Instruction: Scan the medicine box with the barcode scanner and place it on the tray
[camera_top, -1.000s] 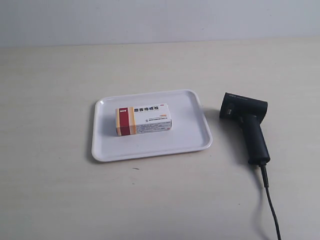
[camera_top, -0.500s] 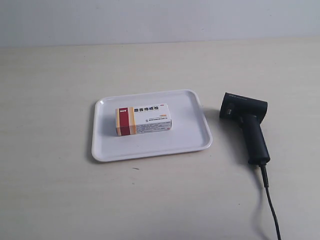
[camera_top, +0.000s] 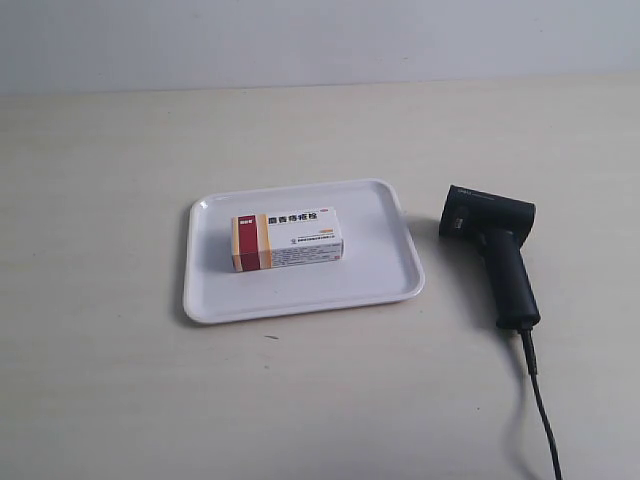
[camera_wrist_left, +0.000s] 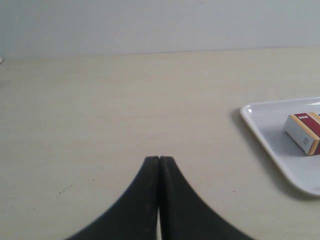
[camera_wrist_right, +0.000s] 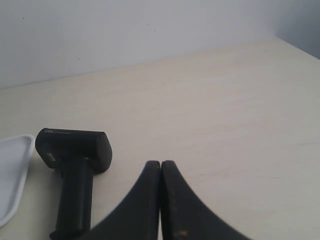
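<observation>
The medicine box (camera_top: 287, 239) lies flat inside the white tray (camera_top: 385, 280) at the middle of the table, its red and orange band toward the exterior view's left. The black barcode scanner (camera_top: 497, 250) lies on the table beside the tray, cable (camera_top: 540, 400) trailing to the near edge. Neither arm shows in the exterior view. My left gripper (camera_wrist_left: 159, 159) is shut and empty over bare table, with the tray (camera_wrist_left: 265, 145) and box (camera_wrist_left: 305, 132) off to one side. My right gripper (camera_wrist_right: 160, 163) is shut and empty, close to the scanner (camera_wrist_right: 75, 170).
The table is a pale beige surface (camera_top: 120, 380) with a light wall behind it. A corner of the tray (camera_wrist_right: 17, 170) shows at the edge of the right wrist view. The table's far corner (camera_wrist_right: 280, 40) appears in that view.
</observation>
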